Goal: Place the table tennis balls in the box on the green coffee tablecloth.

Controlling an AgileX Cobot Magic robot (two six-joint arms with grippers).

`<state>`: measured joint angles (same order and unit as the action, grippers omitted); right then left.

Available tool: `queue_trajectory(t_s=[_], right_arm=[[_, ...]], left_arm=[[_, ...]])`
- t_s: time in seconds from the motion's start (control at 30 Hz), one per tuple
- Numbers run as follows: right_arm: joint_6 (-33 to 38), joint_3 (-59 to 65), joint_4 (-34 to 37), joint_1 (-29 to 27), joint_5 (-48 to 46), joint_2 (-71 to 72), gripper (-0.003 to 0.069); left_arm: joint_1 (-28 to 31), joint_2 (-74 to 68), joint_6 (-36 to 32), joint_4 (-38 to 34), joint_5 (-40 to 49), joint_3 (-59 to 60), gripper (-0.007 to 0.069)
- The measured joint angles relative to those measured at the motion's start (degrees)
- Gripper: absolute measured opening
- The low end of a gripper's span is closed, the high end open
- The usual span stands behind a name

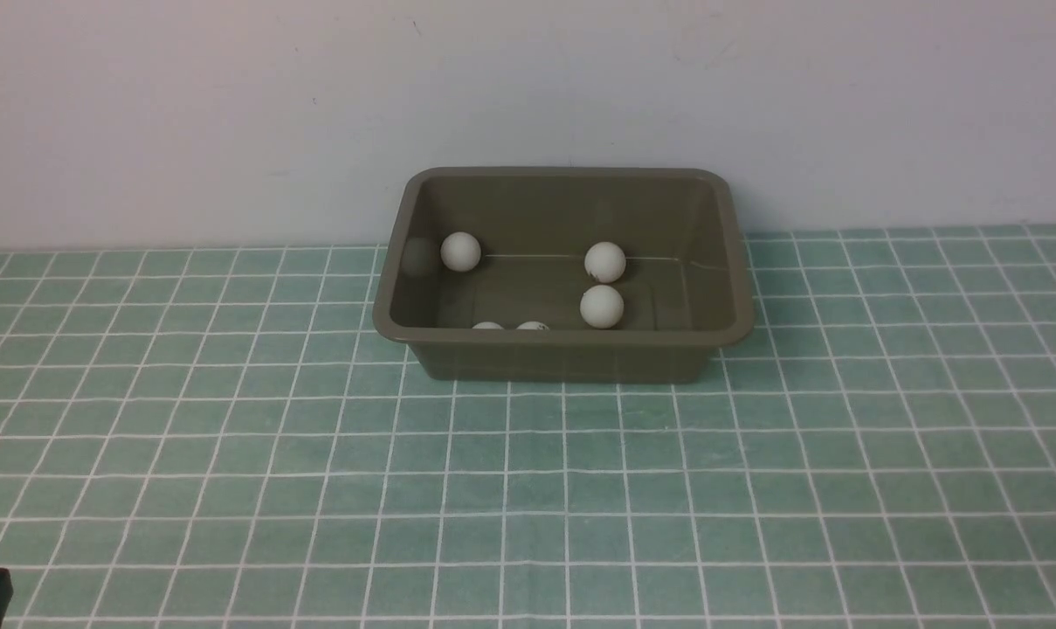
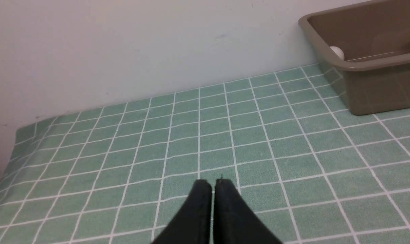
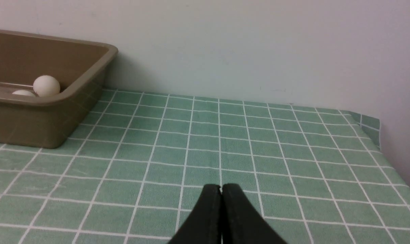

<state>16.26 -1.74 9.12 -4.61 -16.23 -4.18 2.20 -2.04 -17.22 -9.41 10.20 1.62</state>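
Both the left gripper and right gripper are clenched empty, the table tennis balls lie ahead in the box, so no pick appears to remain.

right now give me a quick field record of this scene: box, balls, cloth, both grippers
box: olive-brown tub, upright, on the cloth near the wall
balls: five visible inside the box, two half hidden by the near rim; none seen on the cloth
cloth: pale green, white grid
left gripper: shut, holding nothing
right gripper: shut, holding nothing
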Motion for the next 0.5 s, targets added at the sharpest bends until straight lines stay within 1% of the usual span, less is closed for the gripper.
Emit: queue_trajectory(t_s=[0.2,0.5], right_arm=[[0.0,2.39,0.0,0.0,-0.18,3.34,-0.0018],[0.0,2.67,0.0,0.0,-0.24,4.72,-0.0018]], left_arm=[[0.0,0.0,0.0,0.0,0.0,0.0,-0.0004],[0.0,0.0,0.0,0.0,0.0,0.0,-0.0004]])
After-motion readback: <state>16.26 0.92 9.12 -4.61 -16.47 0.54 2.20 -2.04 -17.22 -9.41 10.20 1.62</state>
